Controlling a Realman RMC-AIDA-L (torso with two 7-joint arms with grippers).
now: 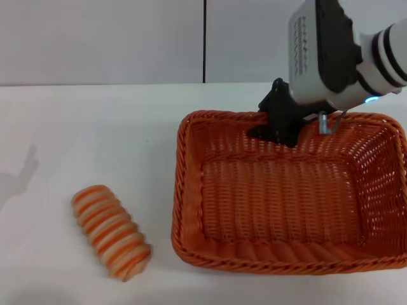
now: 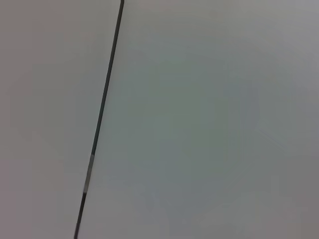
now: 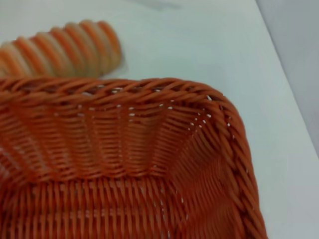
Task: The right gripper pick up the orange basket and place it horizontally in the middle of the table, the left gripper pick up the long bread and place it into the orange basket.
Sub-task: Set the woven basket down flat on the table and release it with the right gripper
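At far rim of orange basket (image 1: 286,190), right gripper (image 1: 278,127); grip state unclear. Basket-placing step; bread next.

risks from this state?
1. The right hand sits at the far rim of the orange basket; a one-sided hold could tip the basket if lifted.
2. The basket reaches the head view's right edge, so it may be off-centre on the table.
3. The long bread lies close to the basket's left side; sliding the basket could knock it.
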